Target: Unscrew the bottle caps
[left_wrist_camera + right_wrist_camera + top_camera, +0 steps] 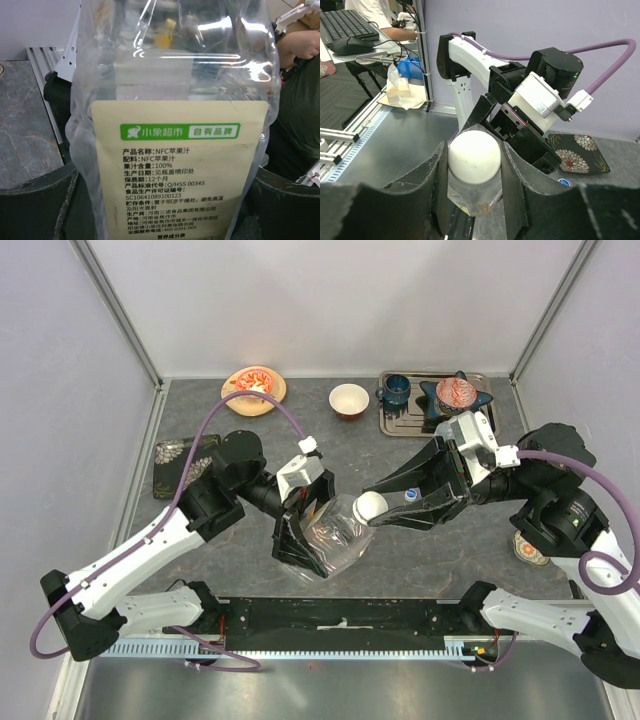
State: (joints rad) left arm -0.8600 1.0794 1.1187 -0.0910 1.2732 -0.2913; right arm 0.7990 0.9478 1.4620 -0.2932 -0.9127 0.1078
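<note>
You've got the clear bottle [335,535] held up off the tabletop [400,560] between the two arms, roughly mid-scene, lying near horizontal with its neck pointing toward the right arm. Left pincer [305,535] is clamped on the body – the left wrist view shows the label [180,175] filling the frame and a dark finger [40,205] on either side, so it's pinching the bottle, not spread free. Right pincer [474,160] is closed around the white cap [474,156]; the right wrist view shows both pads pressed to the cap's sides, the neck just below it. So you're mid-step: one hand bracing, one on the cap. Cap looks seated on the neck, no visible gap, though the threads are hidden by the pads, so how many turns are done can't be told. A small blue cap-like disc [410,494] sits near the right pincer in the top view, too small to say what it belongs to. No other bottles are clearly visible, so you can't count how many are finished or left. Along the far edge are an orange plate [253,388], a white bowl [349,400] and a metal tray [400,425] with a blue cup [394,392]; none matter to this step. Judgement – the cap in hand isn't off yet, so twist and lift remain, then any further bottles.
</note>
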